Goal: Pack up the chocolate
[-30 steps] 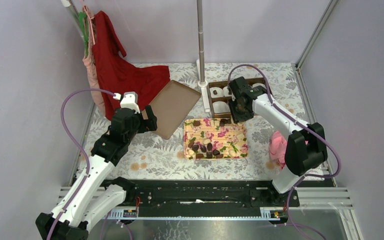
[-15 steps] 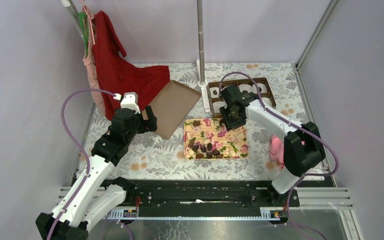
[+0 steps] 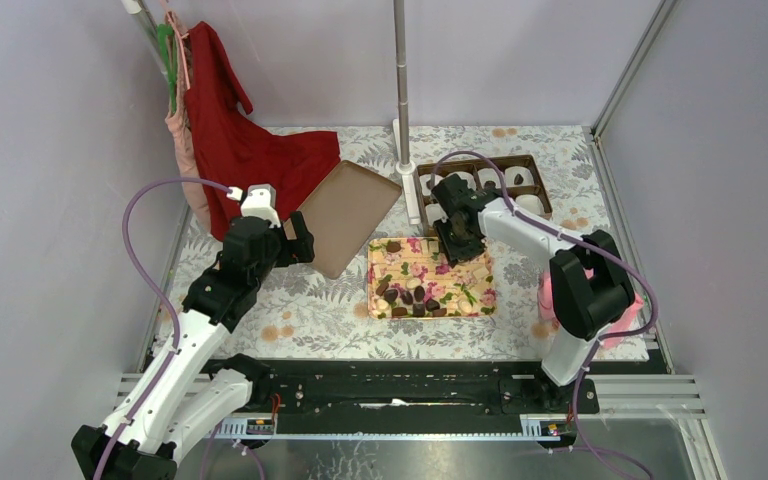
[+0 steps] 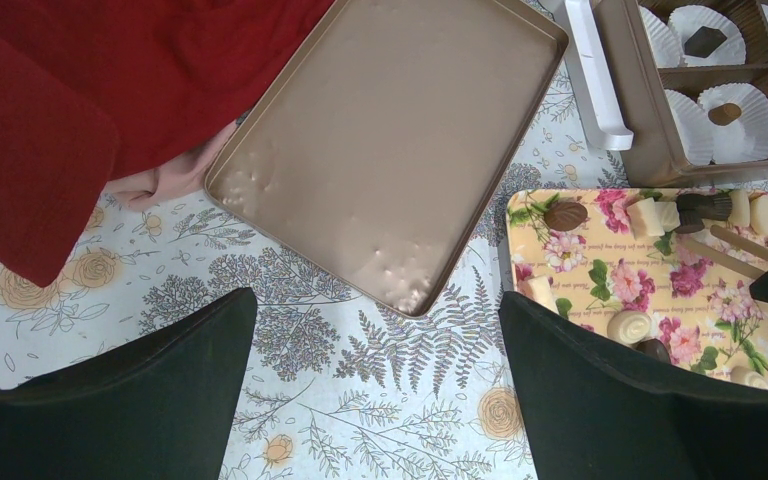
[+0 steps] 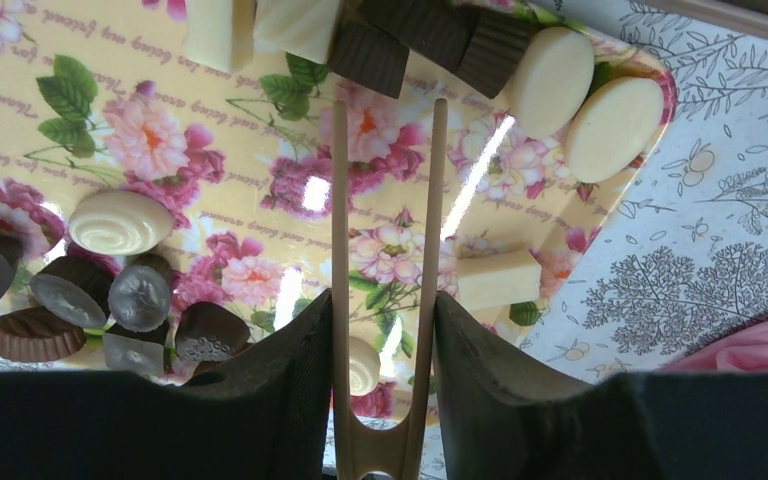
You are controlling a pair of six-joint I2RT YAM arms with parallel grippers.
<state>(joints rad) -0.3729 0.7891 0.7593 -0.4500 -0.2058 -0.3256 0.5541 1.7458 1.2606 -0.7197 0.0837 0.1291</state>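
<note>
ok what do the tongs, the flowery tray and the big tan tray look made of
Tongs: pale matte tan, thin prongs joined in one piece, likely wood or bamboo. Flowery tray: glossy, bright glare streaks over the print, probably coated tin or melamine. Tan tray: soft bronze sheen with small dents, looks like thin metal.

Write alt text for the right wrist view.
The right gripper holds wooden tongs, tips apart, pointing at dark chocolates at one edge of a floral tray. More dark and pale pieces lie scattered on the tray.
</note>
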